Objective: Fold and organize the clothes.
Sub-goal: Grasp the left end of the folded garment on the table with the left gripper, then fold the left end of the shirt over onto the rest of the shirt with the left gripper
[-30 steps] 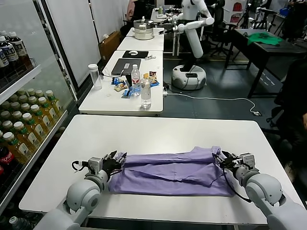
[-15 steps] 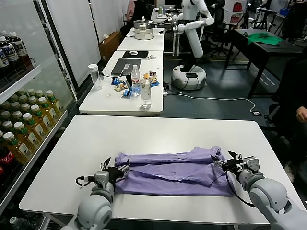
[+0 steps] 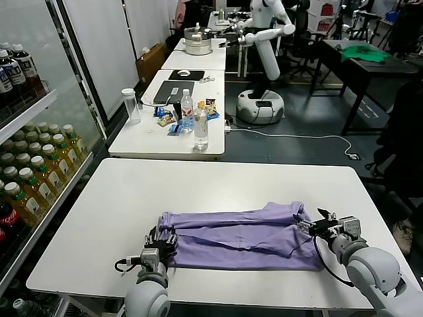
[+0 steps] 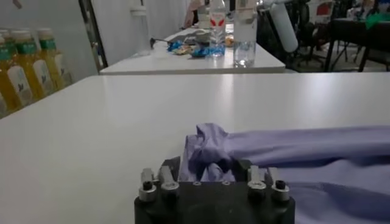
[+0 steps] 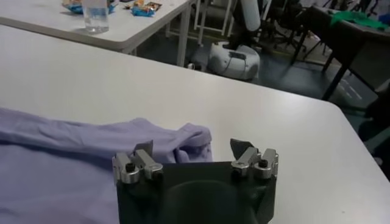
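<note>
The lavender T-shirt lay flat on the white bench, folded into a long band running across the robot's front, on the near half of the bench. Everything below is placed from that shirt.

At the shirt's left end, by its far corner, sat the left tool. In the left wrist view the left tool had the bunched, knotted-looking end of the cloth lying between its two fingers, touching or just in front of the black body. Its fingers stood partly apart, and whether they actually pinched the fabric could not be told.

At the shirt's right end, beside the far corner where the fabric gathered into a small hump, sat the right tool. In the right wrist view the right tool had its fingers spread wide, with the rounded corner of the shirt lying in the gap between them, not clamped.

Beyond the shirt, past the bench's far edge, stood a second white table carrying a clear water bottle, a tall clear cup and some snack packets. To the shirt's left stood a cooler shelf of yellow drink bottles. Far behind stood a white robot.
</note>
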You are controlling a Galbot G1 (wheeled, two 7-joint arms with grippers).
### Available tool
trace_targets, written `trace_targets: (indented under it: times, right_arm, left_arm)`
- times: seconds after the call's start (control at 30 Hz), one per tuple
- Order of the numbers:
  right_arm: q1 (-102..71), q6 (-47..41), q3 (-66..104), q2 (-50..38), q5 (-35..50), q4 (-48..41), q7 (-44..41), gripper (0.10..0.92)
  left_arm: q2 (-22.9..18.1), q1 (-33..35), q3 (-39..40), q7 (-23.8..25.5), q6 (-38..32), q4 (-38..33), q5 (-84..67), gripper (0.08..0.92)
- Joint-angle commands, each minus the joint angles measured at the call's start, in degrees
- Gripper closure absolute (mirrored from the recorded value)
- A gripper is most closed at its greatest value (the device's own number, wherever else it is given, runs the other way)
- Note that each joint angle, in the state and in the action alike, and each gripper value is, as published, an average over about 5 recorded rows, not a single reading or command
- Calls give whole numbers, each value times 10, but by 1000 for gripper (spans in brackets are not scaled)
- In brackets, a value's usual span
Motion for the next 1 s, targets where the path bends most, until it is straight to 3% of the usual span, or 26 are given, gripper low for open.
trace_targets:
  times: [0.03,0.23,0.43,0.67,0.83,1.0]
  right_arm:
    - [0,0,3,-4,4,3,1,203]
    - [7,0,0,-7,10,2,4,203]
    - [15,0,-4,-8,16,2,8,203]
    - [19,0,-3,-5,19,3,11,203]
    - [15,0,3,-3,19,9,13,203]
    - [2,1,19,-4,18,18,14,203]
  left_arm:
    - [-16,10,-12,3,-12,17,-36,519]
    - [25,-1,-64,27,-11,11,-94,692]
    - [113,-17,-150,57,-15,13,-152,853]
    - [214,-19,-250,86,-18,10,-216,890]
    - [224,-28,-279,91,-8,-55,-287,890]
    - [187,-29,-248,93,12,-160,-416,890]
